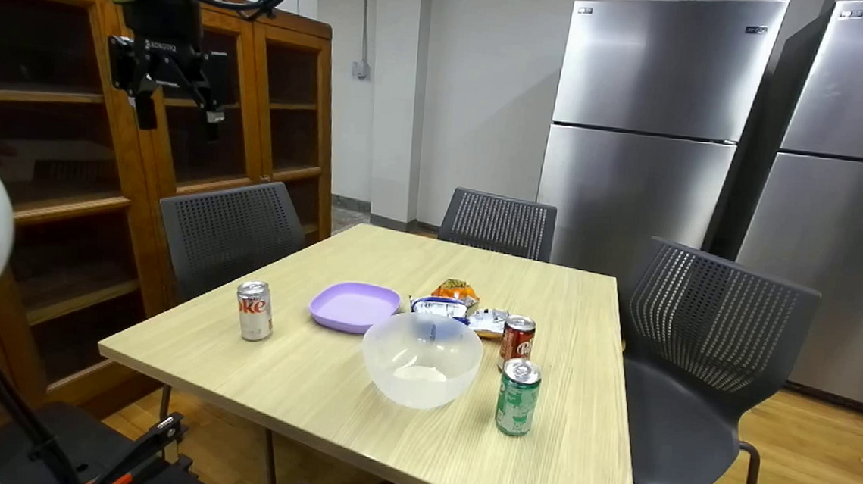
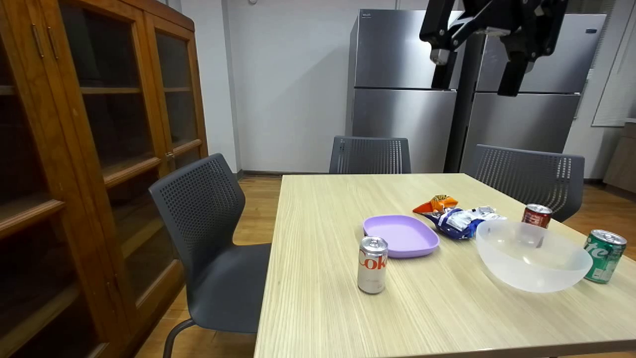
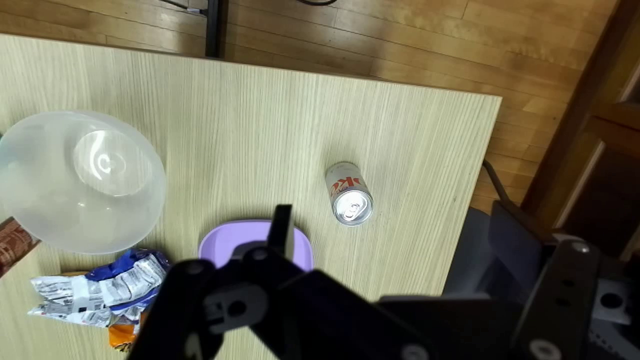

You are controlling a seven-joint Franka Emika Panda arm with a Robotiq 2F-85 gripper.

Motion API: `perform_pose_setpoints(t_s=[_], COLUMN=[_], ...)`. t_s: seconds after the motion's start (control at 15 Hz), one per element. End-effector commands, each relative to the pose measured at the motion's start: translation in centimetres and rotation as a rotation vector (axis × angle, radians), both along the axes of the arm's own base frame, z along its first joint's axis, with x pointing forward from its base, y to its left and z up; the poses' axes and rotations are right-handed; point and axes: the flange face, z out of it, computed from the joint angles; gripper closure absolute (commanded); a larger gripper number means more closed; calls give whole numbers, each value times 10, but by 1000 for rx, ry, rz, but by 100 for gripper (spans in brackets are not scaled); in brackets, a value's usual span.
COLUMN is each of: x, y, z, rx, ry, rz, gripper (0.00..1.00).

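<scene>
High above the table my gripper hangs open, its fingers spread and nothing between them; the same gripper crosses the top of an exterior view. It touches nothing. Below stands a silver coke can, upright, seen also as the coke can and the coke can. A purple plate lies beside it; in the wrist view a dark finger partly covers the plate. A frosted bowl, with no contents visible, stands on the table beyond the plate.
Crumpled snack bags, one orange and others blue and silver, lie behind the bowl. A dark red can and a green can stand beside it. Chairs surround the table; a wooden cabinet and refrigerators stand beyond.
</scene>
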Motion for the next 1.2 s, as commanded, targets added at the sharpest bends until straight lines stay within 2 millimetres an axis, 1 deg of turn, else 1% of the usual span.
perform_pose_setpoints(t_s=[0.0,0.2,0.6,0.8,1.13], x=[0,1,12,20,34], y=[0,1,6,14,34], z=[1,-2,-21,-34,-61], rx=[0,-5,-26,-40,-93], ry=[1,2,15,7,-35], rz=[0,-8,-20,-29,-45], gripper=[0,0,0,0,0])
